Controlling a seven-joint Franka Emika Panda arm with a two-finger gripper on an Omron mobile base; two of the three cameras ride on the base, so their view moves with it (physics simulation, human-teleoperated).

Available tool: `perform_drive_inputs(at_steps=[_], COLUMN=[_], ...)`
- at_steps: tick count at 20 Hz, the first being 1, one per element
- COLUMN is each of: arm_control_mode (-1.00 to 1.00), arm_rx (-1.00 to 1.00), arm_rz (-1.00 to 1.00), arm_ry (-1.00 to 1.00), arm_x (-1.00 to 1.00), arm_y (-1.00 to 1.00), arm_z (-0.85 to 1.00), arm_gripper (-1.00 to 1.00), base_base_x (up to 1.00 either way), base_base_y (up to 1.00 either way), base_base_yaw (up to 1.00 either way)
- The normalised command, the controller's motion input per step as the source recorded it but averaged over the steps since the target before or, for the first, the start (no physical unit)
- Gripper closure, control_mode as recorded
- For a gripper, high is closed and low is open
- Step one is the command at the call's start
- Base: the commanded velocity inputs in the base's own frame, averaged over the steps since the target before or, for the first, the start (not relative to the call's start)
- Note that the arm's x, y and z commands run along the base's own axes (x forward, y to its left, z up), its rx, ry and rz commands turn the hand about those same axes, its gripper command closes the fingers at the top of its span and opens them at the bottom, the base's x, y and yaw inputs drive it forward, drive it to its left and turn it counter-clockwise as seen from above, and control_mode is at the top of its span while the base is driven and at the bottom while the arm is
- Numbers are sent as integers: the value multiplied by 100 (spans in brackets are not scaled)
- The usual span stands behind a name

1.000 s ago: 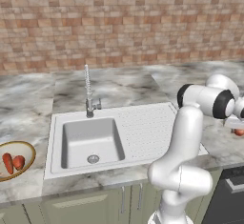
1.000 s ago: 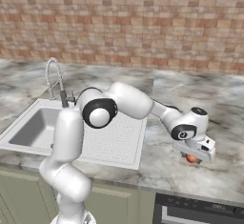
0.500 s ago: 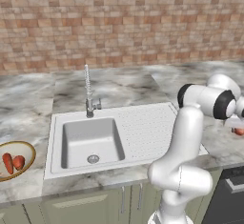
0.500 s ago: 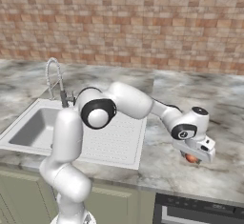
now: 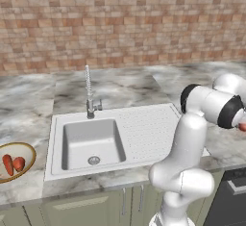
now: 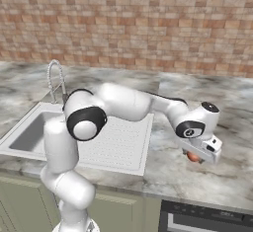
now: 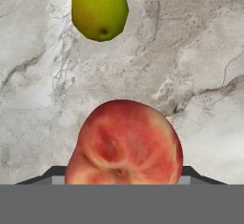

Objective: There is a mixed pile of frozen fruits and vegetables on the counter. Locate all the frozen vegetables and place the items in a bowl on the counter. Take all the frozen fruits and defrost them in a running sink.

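A red-orange peach (image 7: 125,144) sits right at the bottom of the hand view, between my gripper's jaws, which close on its sides. In the right base view my gripper (image 6: 196,154) is low over the counter (image 6: 232,176) to the right of the sink (image 6: 30,131), with the red-orange peach (image 6: 193,157) under the hand. A yellow-green pear (image 7: 99,8) lies on the marbled counter (image 7: 190,51) a short way beyond it. The bowl (image 5: 31,154) stands at the far left with a long orange-red piece (image 5: 7,165) and a stubbier one (image 5: 18,163) inside.
The sink basin (image 5: 91,141) and its dotted drainboard (image 5: 146,131) lie between the bowl and my hand. A chrome spring-neck faucet (image 5: 88,91) stands behind the basin. A brick wall backs the counter. A dark appliance front (image 6: 207,218) sits below the counter's right end.
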Motion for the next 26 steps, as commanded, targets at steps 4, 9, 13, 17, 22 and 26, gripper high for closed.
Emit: perform_drive_inputs(at_steps=[4,9,13,17,22,26], arm_control_mode=[-100,-100,-100,-100,-100,-100], arm_rx=[0,-1,-14,-23,-8,-4], arm_rz=[6,13,6,0,0,0], arm_ry=[-12,-14,6,25,25,12], arm_x=[-43,-26,45,99,67,27], arm_y=[69,85,100,100,98,100], arm_z=[64,41,8,-3,2,0], arm_gripper=[100,100,100,100,100,100], base_base_x=[0,0,0,0,0,0], base_base_y=[0,0,0,0,0,0], base_base_yaw=[0,0,0,0,0,0])
